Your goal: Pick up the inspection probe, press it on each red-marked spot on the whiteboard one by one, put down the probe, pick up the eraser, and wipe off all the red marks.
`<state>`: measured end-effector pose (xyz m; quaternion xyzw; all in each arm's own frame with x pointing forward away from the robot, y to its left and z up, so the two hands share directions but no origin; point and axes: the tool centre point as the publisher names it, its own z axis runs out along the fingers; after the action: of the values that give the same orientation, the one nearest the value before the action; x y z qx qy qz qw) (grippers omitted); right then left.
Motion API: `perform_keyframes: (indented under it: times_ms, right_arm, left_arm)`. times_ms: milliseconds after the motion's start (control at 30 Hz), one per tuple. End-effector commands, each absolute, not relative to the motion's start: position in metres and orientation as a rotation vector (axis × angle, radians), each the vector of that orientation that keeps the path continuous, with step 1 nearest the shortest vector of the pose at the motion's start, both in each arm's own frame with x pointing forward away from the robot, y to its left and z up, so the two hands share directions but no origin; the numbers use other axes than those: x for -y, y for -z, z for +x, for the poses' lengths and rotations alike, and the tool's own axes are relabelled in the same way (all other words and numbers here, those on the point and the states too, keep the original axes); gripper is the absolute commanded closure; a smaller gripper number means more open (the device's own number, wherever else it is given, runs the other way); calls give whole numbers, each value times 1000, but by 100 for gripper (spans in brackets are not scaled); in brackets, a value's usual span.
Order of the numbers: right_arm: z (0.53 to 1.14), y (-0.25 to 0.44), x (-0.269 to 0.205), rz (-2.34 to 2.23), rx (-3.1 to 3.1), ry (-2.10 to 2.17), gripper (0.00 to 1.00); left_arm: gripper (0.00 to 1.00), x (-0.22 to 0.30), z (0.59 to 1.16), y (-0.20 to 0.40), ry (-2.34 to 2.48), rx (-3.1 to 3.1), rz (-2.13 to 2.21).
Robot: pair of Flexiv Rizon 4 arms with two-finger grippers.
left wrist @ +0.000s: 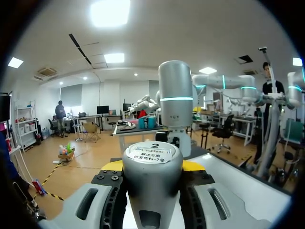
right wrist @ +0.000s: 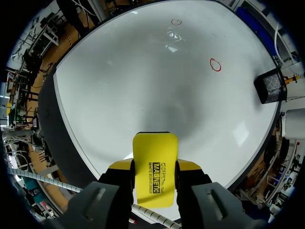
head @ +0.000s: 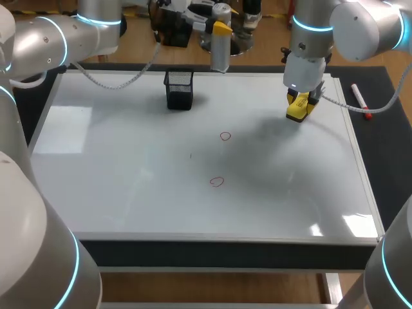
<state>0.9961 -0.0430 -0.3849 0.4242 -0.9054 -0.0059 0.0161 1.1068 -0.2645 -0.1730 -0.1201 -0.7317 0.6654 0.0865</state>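
My right pincer [right wrist: 153,167] is closed on the yellow eraser [right wrist: 153,188]. One yellow-tipped finger presses each long side, and the block's far end pokes out ahead of them. It sits low over the far right part of the whiteboard [head: 129,193], close to the right edge. Whether the eraser touches the surface I cannot tell.

My left pincer [left wrist: 152,164] is clamped on the silver probe [left wrist: 152,191], a thick round barrel that fills the gap between its fingers. In the head view the probe hangs upright at the board's far edge, about the middle. It is just right of the black mesh holder [head: 179,90], which stands on the far part of the board.

Two red rings and a small short dash are drawn on the board. The far ring [head: 224,136] lies around the middle, and the near ring [head: 216,182] is closer to me and slightly left. Both are left of the eraser and nearer than it, well apart from it.

A white marker pen [head: 359,100] with a red end lies off the board on the dark table surface at the far right.
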Motion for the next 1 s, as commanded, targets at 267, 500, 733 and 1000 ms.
perform_keyframes:
  times_ms: [267, 500, 733, 1000]
  right_arm:
    - [996, 384, 35, 1344, 2800, 8, 100]
    - [981, 377, 3, 1451, 2748, -40, 100]
    - [959, 374, -33, 1556, 2701, -53, 100]
    - [941, 374, -89, 1746, 2598, -44, 100]
  left_arm:
    - [100, 265, 1108, 173, -1981, 2176, -363]
    - [100, 265, 1108, 173, -1981, 2176, -363]
    - [100, 265, 1108, 173, -1981, 2176, -363]
    - [100, 265, 1108, 173, -1981, 2176, -363]
